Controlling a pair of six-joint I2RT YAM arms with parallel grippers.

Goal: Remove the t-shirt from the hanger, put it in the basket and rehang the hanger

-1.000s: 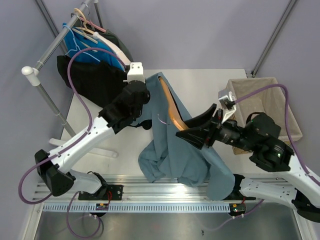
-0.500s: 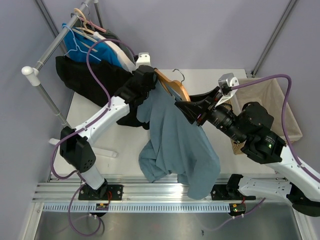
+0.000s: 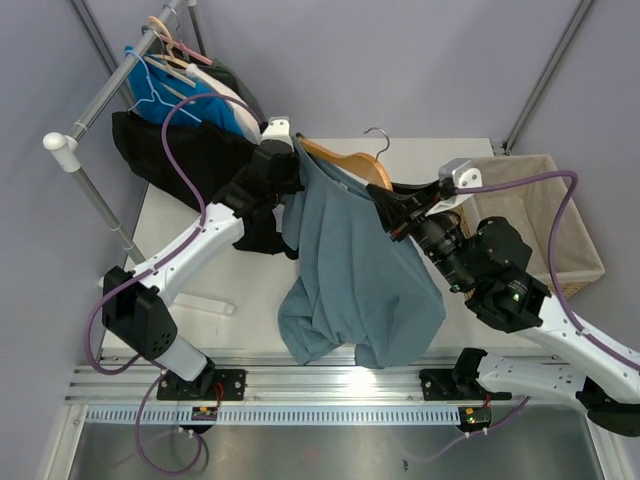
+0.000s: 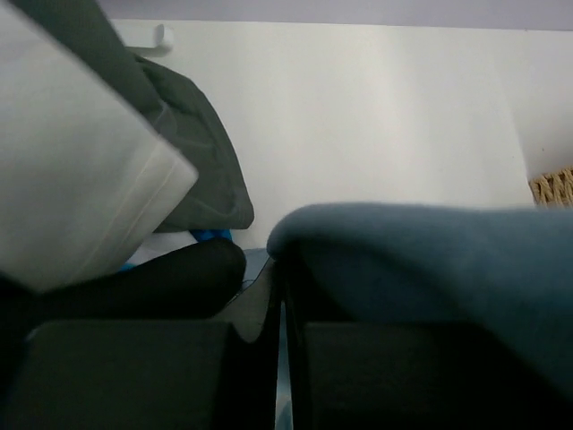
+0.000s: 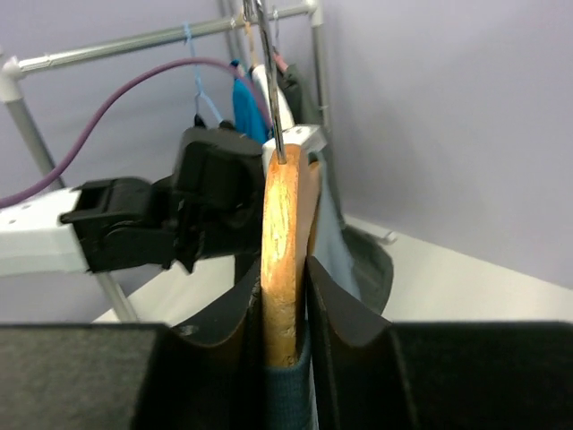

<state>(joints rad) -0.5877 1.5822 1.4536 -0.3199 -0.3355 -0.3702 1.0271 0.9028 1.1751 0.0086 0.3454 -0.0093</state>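
Observation:
A blue-grey t-shirt (image 3: 355,275) hangs on a wooden hanger (image 3: 350,163) with a metal hook, held up over the table. My right gripper (image 3: 392,212) is shut on the hanger's right arm and the shirt's collar; in the right wrist view the wood (image 5: 284,260) stands edge-on between the fingers. My left gripper (image 3: 292,168) is shut on the shirt's left shoulder at the hanger's left end. In the left wrist view the jaws are nearly together, with the shirt's fabric (image 4: 430,260) bulging over the right finger.
A clothes rack (image 3: 105,95) with blue, white and black garments stands at the back left. A dark garment (image 3: 265,235) hangs from the rack over the white table (image 3: 420,160). A wicker basket (image 3: 545,215) sits at the right edge.
Both arms have turned the hanger so it now lies more crosswise, hook pointing back. The shirt has spread out and hangs fuller; the left gripper shifted slightly right.

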